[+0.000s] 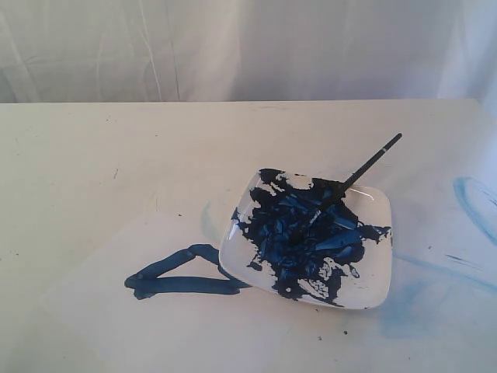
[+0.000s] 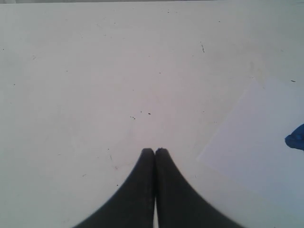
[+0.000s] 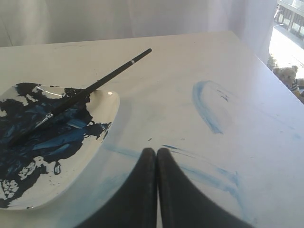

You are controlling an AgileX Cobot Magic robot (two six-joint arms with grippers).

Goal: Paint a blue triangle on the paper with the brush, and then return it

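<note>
Brush (image 3: pixel 102 81) in dish (image 3: pixel 102 124); left claw (image 2: pixel 155 151) and right claw (image 3: pixel 156 151) pressed together.
Black handle, silver band, bristles in dark blue paint (image 3: pixel 52 140), near right claw; paper (image 2: pixel 256 137) beside left claw.

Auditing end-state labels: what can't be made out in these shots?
- Exterior view: the blue triangle has one corner hidden behind the dish.
- Exterior view: the brush has its bristles lost in dark paint.
- Left wrist view: the paper and a blue patch are cut off by the frame edge.
- Right wrist view: the dish is cut off by the frame edge.

Staged test setup: white draped backdrop (image 1: pixel 233 47), paint-smeared tabletop (image 1: pixel 78 171).
</note>
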